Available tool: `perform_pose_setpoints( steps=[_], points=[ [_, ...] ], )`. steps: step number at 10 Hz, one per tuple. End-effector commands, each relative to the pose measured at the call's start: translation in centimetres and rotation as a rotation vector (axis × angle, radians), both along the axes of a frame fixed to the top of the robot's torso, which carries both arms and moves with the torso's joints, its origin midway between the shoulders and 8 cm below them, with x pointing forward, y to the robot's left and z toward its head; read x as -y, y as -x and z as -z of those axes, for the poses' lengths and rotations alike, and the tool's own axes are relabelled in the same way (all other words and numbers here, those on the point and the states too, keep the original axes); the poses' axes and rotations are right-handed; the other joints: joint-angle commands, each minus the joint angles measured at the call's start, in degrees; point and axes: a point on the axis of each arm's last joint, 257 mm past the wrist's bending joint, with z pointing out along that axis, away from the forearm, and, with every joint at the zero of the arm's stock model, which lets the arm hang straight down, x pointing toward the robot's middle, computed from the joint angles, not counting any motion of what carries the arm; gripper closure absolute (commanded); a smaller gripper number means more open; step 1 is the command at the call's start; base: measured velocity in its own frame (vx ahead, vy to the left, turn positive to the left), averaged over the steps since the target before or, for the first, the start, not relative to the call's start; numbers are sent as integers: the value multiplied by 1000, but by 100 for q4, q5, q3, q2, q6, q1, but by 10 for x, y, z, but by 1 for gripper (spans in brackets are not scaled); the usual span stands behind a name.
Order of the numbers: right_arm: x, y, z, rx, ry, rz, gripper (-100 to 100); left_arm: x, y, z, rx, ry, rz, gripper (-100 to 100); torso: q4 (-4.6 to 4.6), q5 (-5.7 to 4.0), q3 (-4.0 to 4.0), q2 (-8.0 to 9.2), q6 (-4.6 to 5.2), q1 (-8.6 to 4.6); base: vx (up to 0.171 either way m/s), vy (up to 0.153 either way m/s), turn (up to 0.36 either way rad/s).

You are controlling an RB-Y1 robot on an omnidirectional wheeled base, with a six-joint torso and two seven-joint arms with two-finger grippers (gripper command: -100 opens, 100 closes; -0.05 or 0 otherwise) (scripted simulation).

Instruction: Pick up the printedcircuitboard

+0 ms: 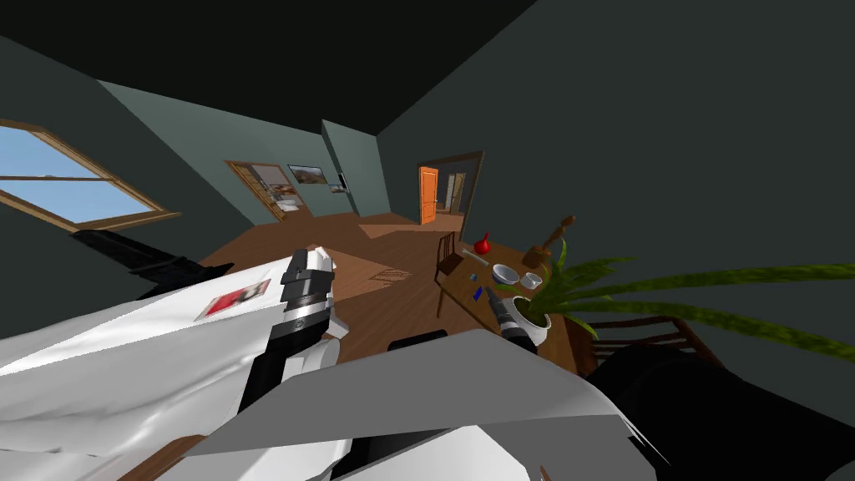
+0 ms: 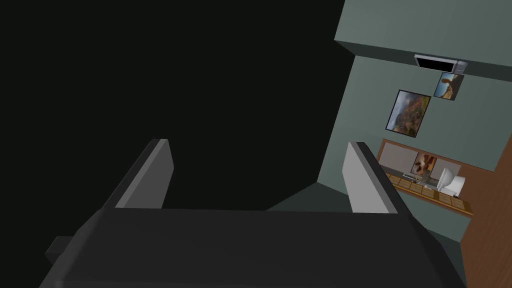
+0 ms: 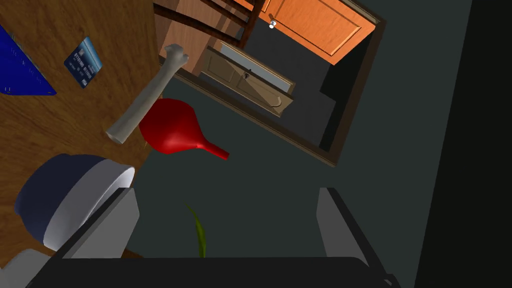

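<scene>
The printed circuit board [image 3: 22,72] is a flat dark blue plate lying on the wooden table [image 3: 35,125], off to the side of my right gripper [image 3: 227,220] and only partly in that view. My right gripper is open with nothing between its fingers and hovers over the table's edge, beside a blue-and-white bowl [image 3: 75,200]. From the head view the board [image 1: 478,293] lies just in front of the right gripper [image 1: 498,302]. My left gripper [image 2: 255,175] is open and empty, held up over a white bed [image 1: 125,351].
On the table are a small blue card [image 3: 83,61], a pale bone-shaped stick [image 3: 145,95], a red vase [image 3: 172,127], a second small bowl [image 1: 532,280], a wooden mill [image 1: 551,238] and a potted plant [image 1: 534,321] with long leaves. A chair [image 1: 447,255] stands at the far end.
</scene>
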Motion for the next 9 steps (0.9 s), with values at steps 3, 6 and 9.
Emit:
perform_pose_setpoints(
  steps=[3,6,9],
  points=[
    [35,49,54,-172,38,57,-100,0,0,0,0,0,0,0,-1,1,-4,-6,0,2,137,85,144],
    [57,91,93,-296,48,101,-100,0,0,0,0,0,0,0,-2,1,-6,-13,-3,5,144,71,114],
    [74,126,119,-393,63,134,-100,0,0,0,0,0,0,0,-4,1,-10,-16,1,-2,138,49,84]
  ],
)
